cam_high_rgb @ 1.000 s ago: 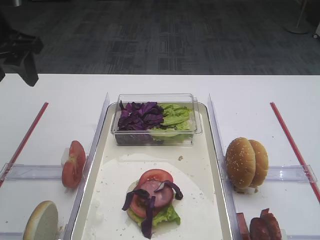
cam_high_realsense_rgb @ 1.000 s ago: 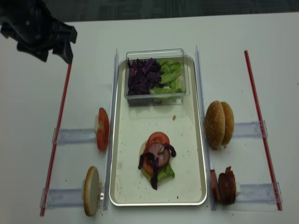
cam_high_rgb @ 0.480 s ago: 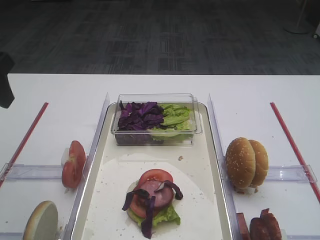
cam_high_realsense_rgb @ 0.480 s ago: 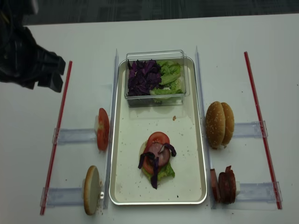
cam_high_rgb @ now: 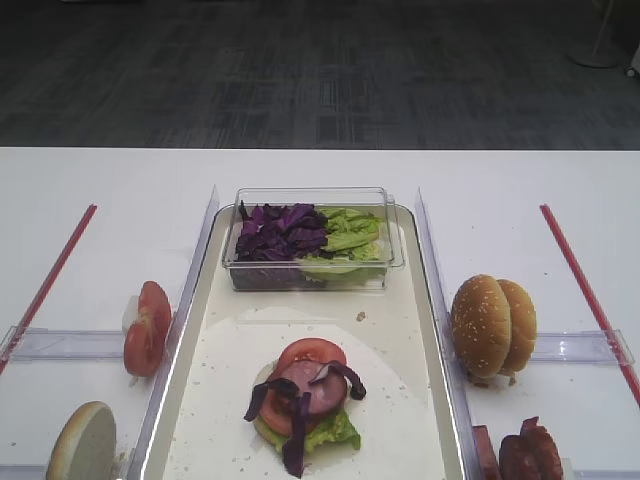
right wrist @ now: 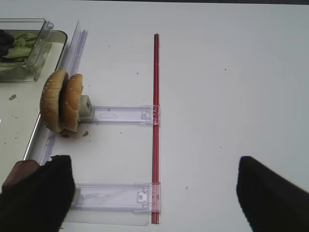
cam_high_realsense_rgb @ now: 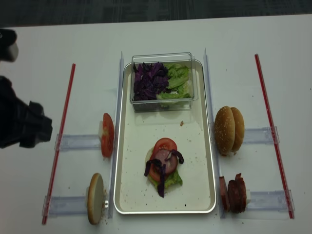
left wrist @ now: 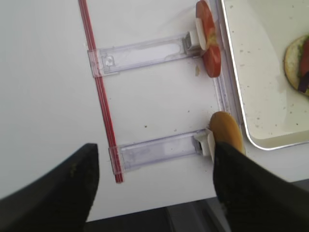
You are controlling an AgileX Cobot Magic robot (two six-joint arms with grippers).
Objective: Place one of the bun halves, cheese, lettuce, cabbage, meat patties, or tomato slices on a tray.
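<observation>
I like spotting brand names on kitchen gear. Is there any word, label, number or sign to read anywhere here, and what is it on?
None can be read in any view.
The tray: bare silver rim, no print.
The clear plastic box: no label.
The clear plastic holders: small moulded marks, too small to tell if they are lettering.
The red strips: plain.

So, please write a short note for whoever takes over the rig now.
Left gripper: open, empty, left of the long silver-rimmed tray. Right gripper: open, empty, right of it.
On tray: stack of green lettuce, meat slice, red tomato slice, purple cabbage strips; clear box of cabbage and lettuce.
Outside: tomato slices and one bun half left; sesame bun halves and meat patties right.
Left: probably a bun half on top.
</observation>
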